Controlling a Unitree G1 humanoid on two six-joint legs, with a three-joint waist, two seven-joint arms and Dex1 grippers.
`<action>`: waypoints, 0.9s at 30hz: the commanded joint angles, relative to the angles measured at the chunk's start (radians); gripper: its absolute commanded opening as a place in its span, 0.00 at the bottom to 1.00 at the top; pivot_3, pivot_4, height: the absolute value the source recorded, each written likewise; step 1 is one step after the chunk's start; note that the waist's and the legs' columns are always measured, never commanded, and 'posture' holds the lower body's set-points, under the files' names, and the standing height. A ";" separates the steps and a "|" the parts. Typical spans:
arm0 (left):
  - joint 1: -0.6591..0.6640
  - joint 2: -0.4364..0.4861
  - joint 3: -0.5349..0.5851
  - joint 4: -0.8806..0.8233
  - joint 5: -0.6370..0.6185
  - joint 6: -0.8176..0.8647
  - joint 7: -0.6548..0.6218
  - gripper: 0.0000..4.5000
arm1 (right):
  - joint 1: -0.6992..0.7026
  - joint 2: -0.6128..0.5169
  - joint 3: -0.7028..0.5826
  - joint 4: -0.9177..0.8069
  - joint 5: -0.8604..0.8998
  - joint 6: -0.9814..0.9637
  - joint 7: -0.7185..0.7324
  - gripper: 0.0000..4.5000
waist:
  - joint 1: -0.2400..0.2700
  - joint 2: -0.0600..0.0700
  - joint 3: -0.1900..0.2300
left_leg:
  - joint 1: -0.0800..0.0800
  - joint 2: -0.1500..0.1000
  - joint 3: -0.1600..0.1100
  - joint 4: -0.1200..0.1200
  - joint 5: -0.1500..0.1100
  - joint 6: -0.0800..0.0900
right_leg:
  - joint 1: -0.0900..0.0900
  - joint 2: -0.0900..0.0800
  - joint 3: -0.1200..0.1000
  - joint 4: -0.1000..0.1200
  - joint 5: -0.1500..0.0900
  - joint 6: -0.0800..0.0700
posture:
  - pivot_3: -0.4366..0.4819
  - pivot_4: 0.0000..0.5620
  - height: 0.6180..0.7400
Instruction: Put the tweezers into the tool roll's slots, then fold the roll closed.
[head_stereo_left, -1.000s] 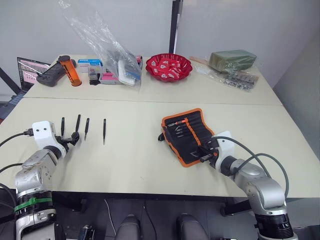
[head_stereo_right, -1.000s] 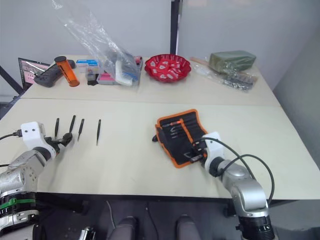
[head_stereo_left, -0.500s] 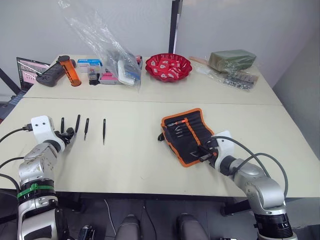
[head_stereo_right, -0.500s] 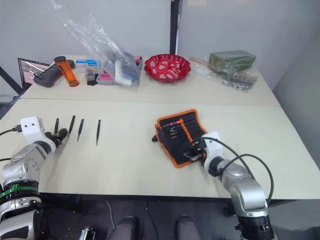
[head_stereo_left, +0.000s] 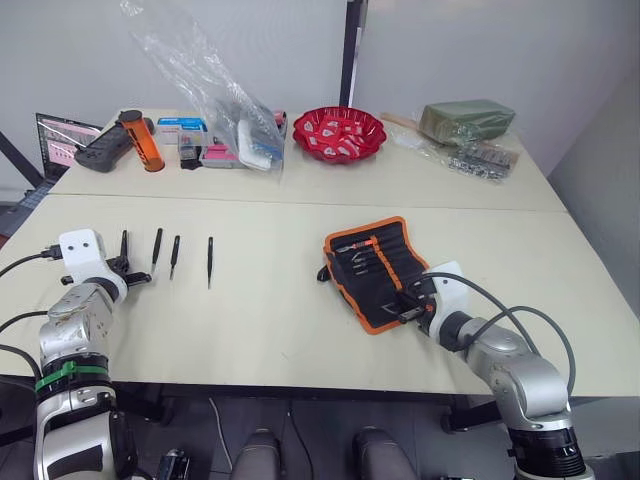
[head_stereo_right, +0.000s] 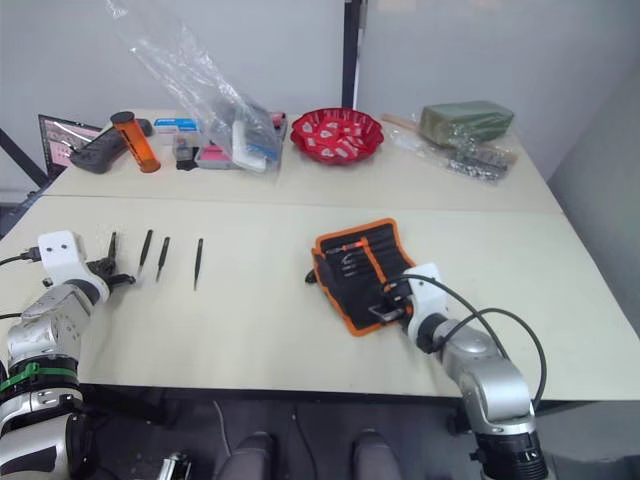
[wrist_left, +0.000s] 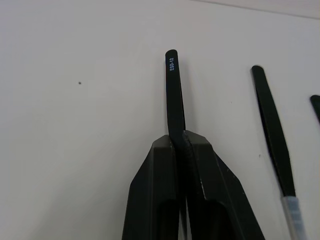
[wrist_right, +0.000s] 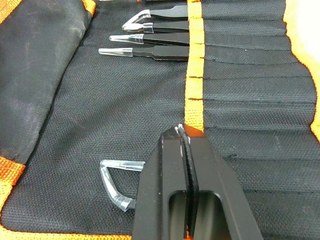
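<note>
Open worktop (head_stereo_left: 270, 300) mid-span.
Bare between loose tweezers (head_stereo_left: 209, 262) and tool roll (head_stereo_left: 380, 270); far edge crowded with clutter.

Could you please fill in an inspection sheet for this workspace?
Surface: two beige tables pushed together.
Job's things: tool roll open, some tweezers slotted; four tweezers loose in a row.
Clutter: red bowl, plastic bag, orange cylinder, green bundle.
Grippers: left gripper shut on the leftmost tweezer; right gripper shut at the roll's orange strip.
Cables: on both forearms.
Surroundings: laptop, white wall.
</note>
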 joint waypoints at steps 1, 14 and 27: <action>-0.053 0.031 -0.009 -0.068 -0.004 -0.084 -0.052 0.00 | 0.003 -0.003 -0.009 -0.016 -0.005 -0.005 -0.006 0.00 | 0.001 0.000 0.000 | 0.000 0.000 0.000 0.000 0.000 0.000 | 0.000 0.000 0.000 0.000 0.000 0.000 | 0.48 0.27 0.96; -0.302 -0.027 -0.362 -0.257 -0.134 0.104 -0.642 0.00 | 0.038 0.040 -0.066 -0.134 0.015 -0.016 -0.074 0.00 | -0.006 0.001 0.001 | -0.002 0.000 -0.001 -0.001 0.001 -0.001 | -0.001 0.000 -0.001 -0.001 0.000 0.000 | 0.48 0.27 0.96; -0.515 -0.159 -0.694 -0.136 0.026 0.116 -0.909 0.00 | 0.054 0.033 -0.061 -0.130 -0.006 -0.029 -0.086 0.00 | -0.003 0.001 0.002 | -0.005 0.000 -0.001 0.000 0.001 -0.001 | -0.002 0.001 -0.001 -0.002 -0.001 0.001 | 0.48 0.27 0.96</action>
